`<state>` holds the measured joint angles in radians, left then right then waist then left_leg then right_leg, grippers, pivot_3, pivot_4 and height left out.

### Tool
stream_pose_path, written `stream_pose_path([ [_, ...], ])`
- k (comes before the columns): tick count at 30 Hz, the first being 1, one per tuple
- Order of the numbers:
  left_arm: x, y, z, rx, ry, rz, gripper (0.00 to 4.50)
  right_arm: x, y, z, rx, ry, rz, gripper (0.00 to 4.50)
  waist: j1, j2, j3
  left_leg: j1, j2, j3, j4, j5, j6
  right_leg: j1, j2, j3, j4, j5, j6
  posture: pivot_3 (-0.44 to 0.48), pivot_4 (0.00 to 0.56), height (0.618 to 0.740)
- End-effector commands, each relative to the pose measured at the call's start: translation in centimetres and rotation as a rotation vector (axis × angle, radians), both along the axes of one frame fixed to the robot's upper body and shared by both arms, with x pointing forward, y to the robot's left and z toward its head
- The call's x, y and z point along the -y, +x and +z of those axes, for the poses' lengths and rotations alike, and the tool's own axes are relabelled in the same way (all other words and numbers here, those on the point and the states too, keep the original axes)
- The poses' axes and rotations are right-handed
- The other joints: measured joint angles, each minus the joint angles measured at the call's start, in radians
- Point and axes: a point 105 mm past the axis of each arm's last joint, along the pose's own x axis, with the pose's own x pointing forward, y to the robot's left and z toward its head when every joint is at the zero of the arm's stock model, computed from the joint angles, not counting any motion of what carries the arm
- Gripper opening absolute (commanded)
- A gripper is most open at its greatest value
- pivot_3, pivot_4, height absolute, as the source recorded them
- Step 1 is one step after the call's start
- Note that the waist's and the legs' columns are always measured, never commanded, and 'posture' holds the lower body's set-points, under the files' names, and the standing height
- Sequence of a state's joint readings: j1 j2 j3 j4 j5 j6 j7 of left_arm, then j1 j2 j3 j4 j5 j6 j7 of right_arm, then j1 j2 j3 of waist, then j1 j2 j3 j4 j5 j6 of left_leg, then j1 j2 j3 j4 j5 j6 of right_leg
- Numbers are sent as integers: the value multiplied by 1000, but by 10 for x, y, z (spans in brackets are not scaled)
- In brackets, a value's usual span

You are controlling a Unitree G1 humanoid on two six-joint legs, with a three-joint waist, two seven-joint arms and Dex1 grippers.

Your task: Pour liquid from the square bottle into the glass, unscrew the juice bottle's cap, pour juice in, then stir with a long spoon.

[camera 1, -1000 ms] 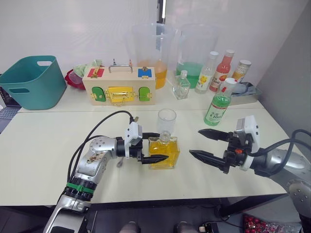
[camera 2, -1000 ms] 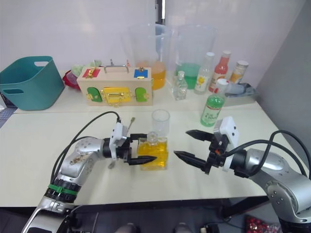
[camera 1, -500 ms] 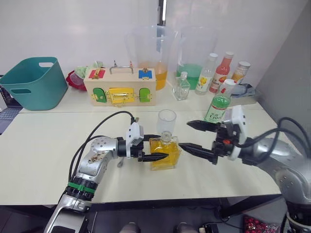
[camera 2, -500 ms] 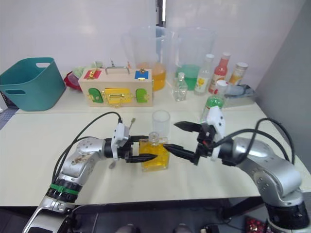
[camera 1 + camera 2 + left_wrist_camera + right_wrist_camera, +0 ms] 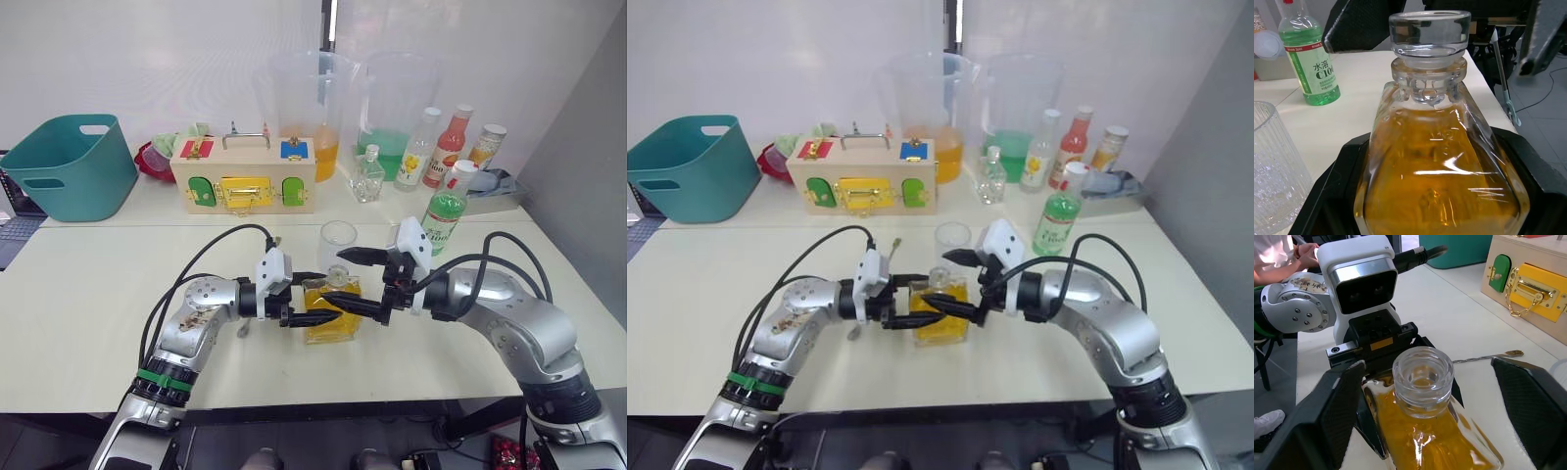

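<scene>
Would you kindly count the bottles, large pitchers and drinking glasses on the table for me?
Bottles: 6 (square bottle, green bottle, small clear bottle, yellow-label bottle, red bottle, orange-label bottle)
Large pitchers: 2 (orange-filled pitcher, green-filled pitcher)
Drinking glass: 1
Total: 9

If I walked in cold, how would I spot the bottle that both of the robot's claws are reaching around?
Look at the near white table, just in front of the wooden latch box. The square bottle stands beside an empty ribbed glass, between the left gripper and right gripper. Unlike the tall capped bottles at the back, it is squat, amber-filled, with a clear glass stopper.
</scene>
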<state>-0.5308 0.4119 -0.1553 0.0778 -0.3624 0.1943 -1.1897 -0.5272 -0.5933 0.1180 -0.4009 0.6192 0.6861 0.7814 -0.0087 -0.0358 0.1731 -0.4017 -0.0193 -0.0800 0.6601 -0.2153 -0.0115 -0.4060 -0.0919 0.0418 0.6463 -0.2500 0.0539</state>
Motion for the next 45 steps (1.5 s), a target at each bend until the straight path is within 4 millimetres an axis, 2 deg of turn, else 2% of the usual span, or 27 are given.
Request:
stream_pose_path([
  [1,2,-2,4,17,-2,-2,2786,-5,-2,9,49,22,14,2996,0,0,0,0,0,0,0,0,0,0,0,0,0,0,0,0,150,740],
  [6,2,-4,2,25,23,-10,2786,-7,-3,10,44,53,31,1321,-1,0,0,0,0,0,0,0,0,0,0,0,0,0,0,0,150,740],
  [7,2,-4,2,25,23,-10,2786,-7,-4,11,43,59,34,1101,-2,0,0,0,0,0,0,0,0,0,0,0,0,0,0,0,150,740],
  [14,-1,-2,1,36,44,1,2786,-8,-6,13,32,81,52,1112,-4,0,0,0,0,0,0,0,0,0,0,0,0,0,0,0,150,740],
  [19,-7,3,-17,41,145,37,2786,-7,-8,32,22,169,72,1112,-5,0,0,1,0,0,0,0,0,0,0,0,0,0,0,0,150,740],
  [29,-6,8,-17,35,138,51,2786,0,-11,46,90,140,67,1112,-1,0,0,3,0,0,0,0,0,3,0,0,-1,0,0,0,150,740],
  [31,-6,8,-15,30,127,54,2786,15,-8,60,123,189,22,1112,0,0,0,3,0,0,0,0,0,3,0,0,0,0,0,0,150,740],
  [33,-5,10,-12,26,106,61,2786,44,2,65,157,186,-93,1112,6,0,0,3,0,0,0,0,0,3,0,0,-1,0,0,0,150,740],
  [35,-5,11,-10,25,89,66,2786,80,16,63,174,158,-243,1112,11,0,0,2,0,0,0,0,0,3,0,0,-1,0,0,0,150,740],
  [36,-5,11,-9,24,84,67,2786,91,20,61,179,150,-287,1112,12,0,0,3,0,0,0,0,0,3,0,0,-2,0,0,0,150,740],
  [37,-5,11,-8,25,77,66,2786,113,28,56,181,124,-380,1112,11,0,0,3,0,1,0,0,0,4,0,0,-2,0,0,0,150,740],
  [41,-3,12,-4,30,55,65,2786,180,41,33,159,77,-630,1112,10,1,-1,3,0,2,0,0,0,4,0,1,-2,0,0,0,150,740],
  [45,-2,12,-1,37,36,66,2786,227,52,5,125,35,-835,1112,8,3,-1,3,0,3,0,0,0,4,0,2,-2,0,0,0,150,740],
])
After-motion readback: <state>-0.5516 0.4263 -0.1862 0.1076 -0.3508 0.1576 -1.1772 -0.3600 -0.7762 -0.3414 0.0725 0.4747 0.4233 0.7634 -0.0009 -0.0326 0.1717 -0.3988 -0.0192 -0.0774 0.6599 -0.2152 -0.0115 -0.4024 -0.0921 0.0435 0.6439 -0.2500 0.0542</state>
